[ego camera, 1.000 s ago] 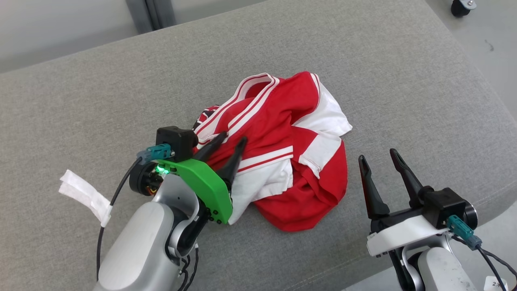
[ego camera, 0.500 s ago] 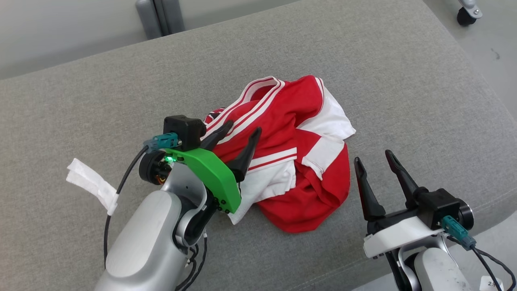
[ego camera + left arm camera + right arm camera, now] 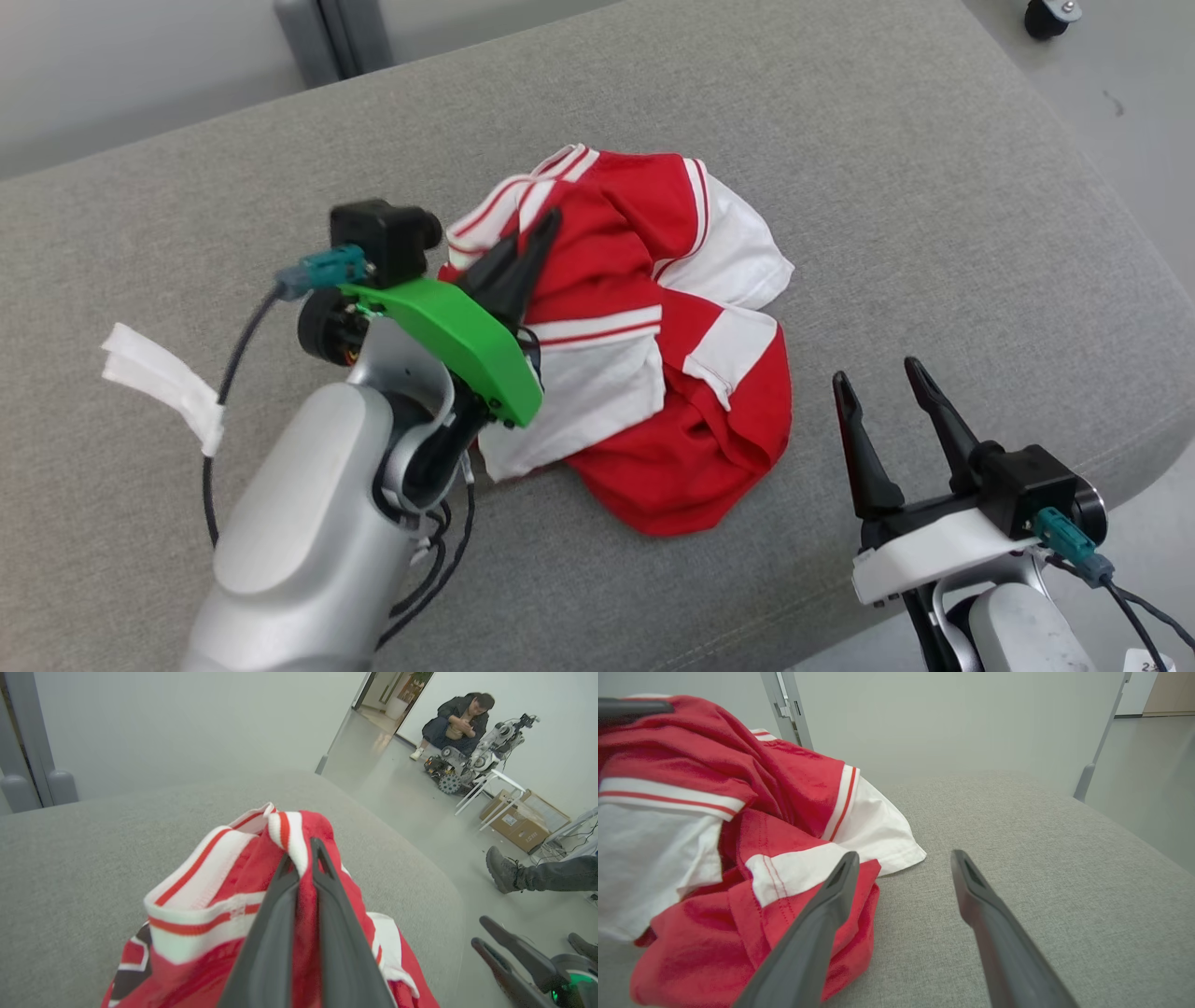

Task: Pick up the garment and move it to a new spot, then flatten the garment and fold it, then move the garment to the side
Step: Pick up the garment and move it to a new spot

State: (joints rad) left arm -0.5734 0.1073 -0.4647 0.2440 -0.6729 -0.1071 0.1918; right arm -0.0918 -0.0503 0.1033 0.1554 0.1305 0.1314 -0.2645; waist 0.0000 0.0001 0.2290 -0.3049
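The garment (image 3: 653, 373) is a crumpled red and white shirt with striped trim, lying on the grey cushion (image 3: 840, 168). My left gripper (image 3: 541, 229) is shut on a fold of its striped edge and holds that part raised; in the left wrist view the cloth (image 3: 210, 891) is pinched between the dark fingers (image 3: 266, 952), tips at my left gripper (image 3: 302, 848). My right gripper (image 3: 873, 373) stands open to the right of the garment, nothing between its fingers. The right wrist view shows the garment (image 3: 714, 826) left of my open right gripper (image 3: 903, 856).
A white tape tag (image 3: 163, 383) hangs from the left arm's cable. The cushion's right edge drops to the floor (image 3: 1120, 121), where a caster wheel (image 3: 1044, 17) stands. In the left wrist view a seated person (image 3: 460, 721), another robot (image 3: 481, 751), boxes (image 3: 525, 821) and a foot (image 3: 502, 868) are beyond.
My left gripper closed on the garment's striped edge and lifted it up and away from me, bunching the upper cloth. The right gripper stayed open and still. The head camera shifted slightly.
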